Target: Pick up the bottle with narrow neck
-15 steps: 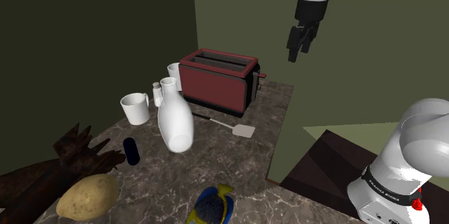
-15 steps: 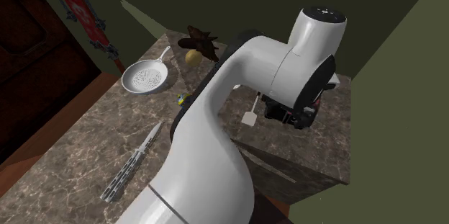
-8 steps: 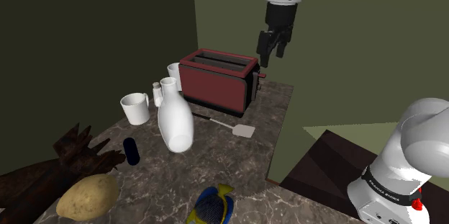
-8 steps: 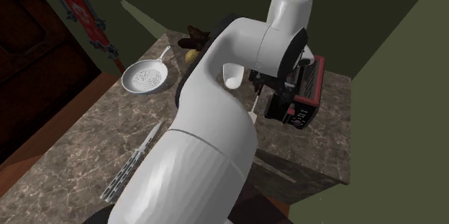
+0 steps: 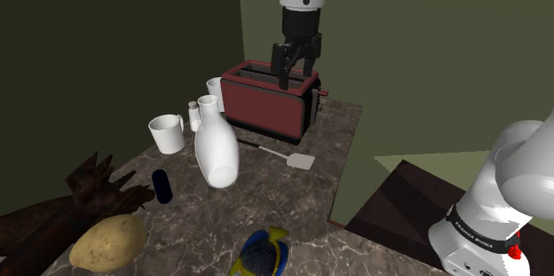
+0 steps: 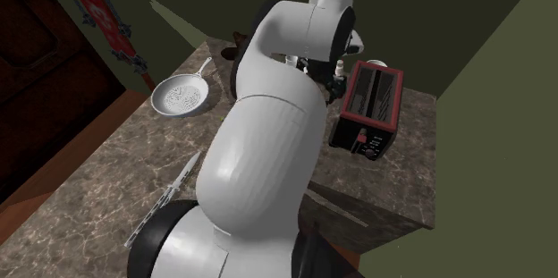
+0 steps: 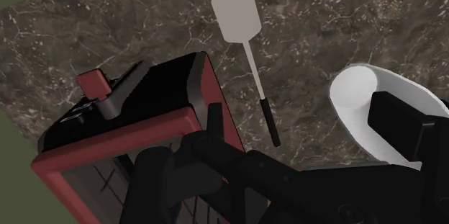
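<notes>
The white bottle with a narrow neck [image 5: 216, 147] stands upright on the marble counter, between a white mug [image 5: 166, 132] and a spatula [image 5: 288, 153]. My gripper [image 5: 293, 64] hangs open above the red toaster [image 5: 271, 98], up and to the shoulder view's right of the bottle, with nothing between its fingers. In the wrist view my gripper [image 7: 298, 132] looks down on the toaster [image 7: 137, 132] and the spatula [image 7: 241, 21]. The bottle's rounded white body [image 7: 356, 93] shows partly behind one finger [image 7: 406, 129].
A second white cup [image 5: 214, 85] and a small shaker [image 5: 193, 108] stand behind the bottle. Nearer lie a dark blue capsule [image 5: 161, 185], a potato [image 5: 106, 241], dark driftwood [image 5: 84, 196] and a blue-yellow fish [image 5: 260, 252]. A frying pan and a knife [image 6: 165, 200] lie on the adjoining counter.
The arm has swung to the shoulder view's left and down, from high beside the wall to just over the toaster. The fingers stayed open. Nothing on the counter moved.
</notes>
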